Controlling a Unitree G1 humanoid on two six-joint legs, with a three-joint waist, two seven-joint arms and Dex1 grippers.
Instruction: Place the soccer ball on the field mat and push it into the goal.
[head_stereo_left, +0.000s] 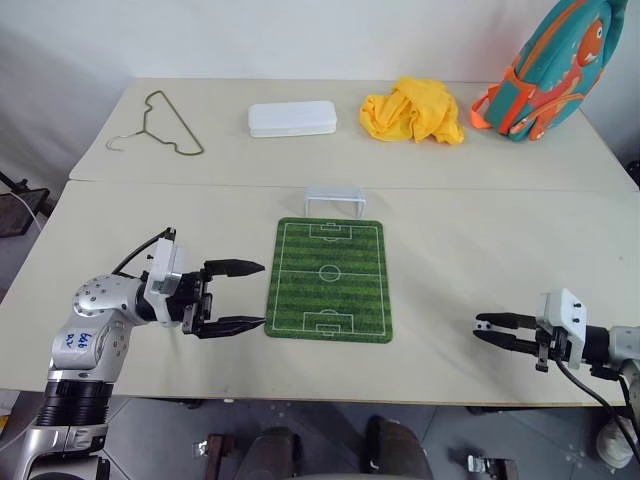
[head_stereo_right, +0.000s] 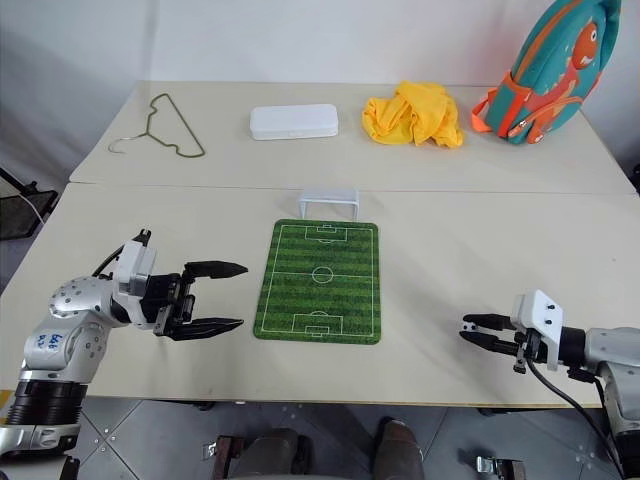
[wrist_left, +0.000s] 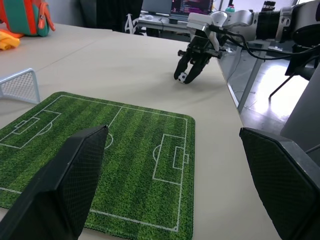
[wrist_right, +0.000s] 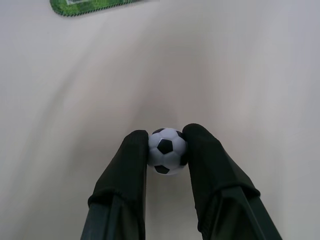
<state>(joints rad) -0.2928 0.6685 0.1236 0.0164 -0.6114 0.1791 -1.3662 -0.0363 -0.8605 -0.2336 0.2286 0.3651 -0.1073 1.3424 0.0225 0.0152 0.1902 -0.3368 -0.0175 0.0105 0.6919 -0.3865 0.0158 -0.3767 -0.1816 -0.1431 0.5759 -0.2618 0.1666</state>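
The soccer ball (wrist_right: 167, 151), tiny and white with black patches, sits pinched between the two black fingers of my right gripper (head_stereo_left: 482, 328), low over the table near its front right edge. The field mat (head_stereo_left: 328, 280) lies flat in the middle of the table, well left of that gripper. The goal (head_stereo_left: 335, 196), a small white frame, stands just beyond the mat's far short side. My left gripper (head_stereo_left: 262, 294) hovers open beside the mat's left edge, pointing toward it, with nothing between its fingers.
Along the far side of the table lie a wire hanger (head_stereo_left: 160, 122), a white oblong box (head_stereo_left: 292, 118), a crumpled yellow cloth (head_stereo_left: 413, 110) and a teal and orange backpack (head_stereo_left: 545, 70). Bare tabletop separates the mat from my right gripper.
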